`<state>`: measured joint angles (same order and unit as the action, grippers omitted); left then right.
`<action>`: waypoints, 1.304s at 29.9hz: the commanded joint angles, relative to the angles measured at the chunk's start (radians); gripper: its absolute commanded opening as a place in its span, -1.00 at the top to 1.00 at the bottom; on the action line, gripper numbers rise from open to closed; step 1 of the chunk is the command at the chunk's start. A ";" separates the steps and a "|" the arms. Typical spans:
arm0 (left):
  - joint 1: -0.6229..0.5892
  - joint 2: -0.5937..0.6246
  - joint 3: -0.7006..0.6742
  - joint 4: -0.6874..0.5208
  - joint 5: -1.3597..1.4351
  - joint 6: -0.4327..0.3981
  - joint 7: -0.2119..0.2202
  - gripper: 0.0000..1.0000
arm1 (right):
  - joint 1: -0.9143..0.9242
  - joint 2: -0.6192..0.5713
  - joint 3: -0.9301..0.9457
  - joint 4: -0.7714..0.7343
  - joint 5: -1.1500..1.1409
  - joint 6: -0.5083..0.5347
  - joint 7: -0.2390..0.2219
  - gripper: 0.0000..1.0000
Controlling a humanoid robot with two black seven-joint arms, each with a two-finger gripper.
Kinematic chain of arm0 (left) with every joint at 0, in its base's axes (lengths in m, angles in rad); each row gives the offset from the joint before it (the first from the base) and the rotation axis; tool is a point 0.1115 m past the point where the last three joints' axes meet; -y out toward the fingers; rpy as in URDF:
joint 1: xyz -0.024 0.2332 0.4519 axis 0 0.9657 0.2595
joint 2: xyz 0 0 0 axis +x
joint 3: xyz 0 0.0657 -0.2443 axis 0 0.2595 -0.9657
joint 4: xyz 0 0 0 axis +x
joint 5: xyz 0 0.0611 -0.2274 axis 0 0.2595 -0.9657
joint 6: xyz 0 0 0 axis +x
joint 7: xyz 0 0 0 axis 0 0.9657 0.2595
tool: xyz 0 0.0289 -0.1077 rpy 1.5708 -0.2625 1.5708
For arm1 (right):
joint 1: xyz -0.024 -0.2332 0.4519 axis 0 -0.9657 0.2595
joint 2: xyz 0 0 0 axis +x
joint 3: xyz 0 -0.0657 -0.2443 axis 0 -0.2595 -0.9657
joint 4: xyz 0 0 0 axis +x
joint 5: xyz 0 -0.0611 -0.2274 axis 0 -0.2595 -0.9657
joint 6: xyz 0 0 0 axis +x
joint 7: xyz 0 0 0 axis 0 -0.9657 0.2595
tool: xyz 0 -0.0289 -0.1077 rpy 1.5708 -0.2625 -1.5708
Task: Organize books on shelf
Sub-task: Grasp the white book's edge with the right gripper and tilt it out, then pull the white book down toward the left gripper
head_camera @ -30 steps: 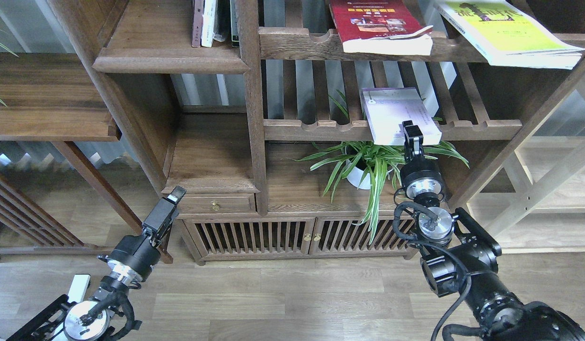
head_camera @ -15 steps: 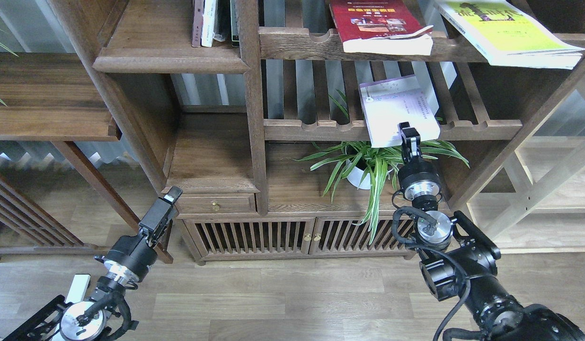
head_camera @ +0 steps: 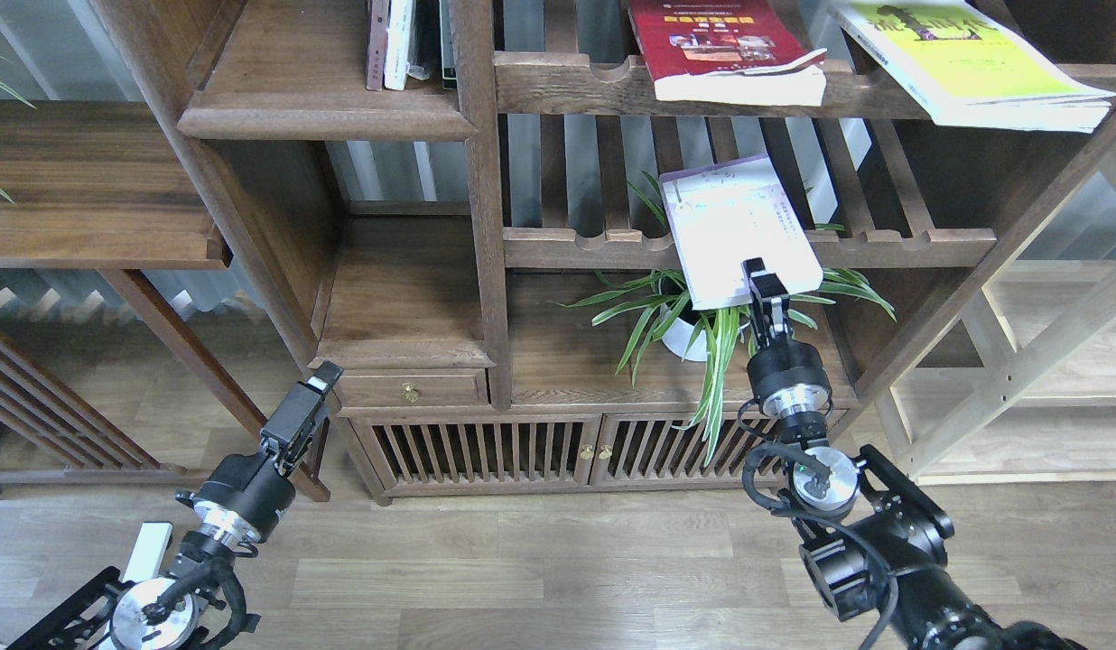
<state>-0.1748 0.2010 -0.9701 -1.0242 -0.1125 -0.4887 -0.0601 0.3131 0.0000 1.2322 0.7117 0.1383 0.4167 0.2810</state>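
My right gripper (head_camera: 758,276) is shut on the near edge of the pale lavender-white book (head_camera: 734,226). This book sticks out tilted over the front rail of the lower slatted rack (head_camera: 919,246). The dark red book (head_camera: 711,45) and the yellow-green book (head_camera: 964,59) lie flat on the upper slatted rack, overhanging its front rail. The solid dark-brown shelf (head_camera: 323,122) with a rounded lip is at the upper left and carries a few upright volumes (head_camera: 400,41). My left gripper (head_camera: 321,377) hangs low at the left, away from all books, its fingers not distinguishable.
A potted spider plant (head_camera: 702,325) stands right under the held book, beside my right wrist. A small drawer (head_camera: 412,390) and slatted cabinet doors (head_camera: 540,451) lie below. A vertical post (head_camera: 481,181) separates the shelf from the racks. Pale wood shelving (head_camera: 1046,352) stands at the right.
My right gripper has drawn back and left with the lavender-white book, which now sticks farther out over the rail and is turned. My left arm has sunk slightly.
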 commanded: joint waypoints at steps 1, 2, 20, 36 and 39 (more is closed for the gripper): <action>-0.002 0.000 0.007 0.003 0.001 0.000 0.002 -0.99 | -0.041 0.000 0.001 0.023 0.000 0.034 -0.006 0.91; -0.002 0.001 0.011 0.003 0.001 0.000 0.003 -0.99 | -0.054 0.000 0.001 0.028 0.000 0.045 -0.008 0.91; -0.063 0.078 0.109 -0.063 0.002 0.000 0.014 -0.99 | -0.236 0.000 -0.052 0.245 0.003 0.072 -0.039 0.92; -0.114 0.124 0.166 -0.137 -0.001 0.000 0.011 -0.98 | -0.334 0.000 -0.151 0.350 -0.057 0.072 -0.092 0.91; -0.118 0.121 0.189 -0.137 -0.010 0.000 0.009 -0.98 | -0.345 0.000 -0.171 0.357 -0.060 0.072 -0.097 0.91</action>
<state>-0.2889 0.3247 -0.8013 -1.1602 -0.1139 -0.4887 -0.0494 -0.0217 -0.0001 1.0788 1.0616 0.0841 0.4887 0.1896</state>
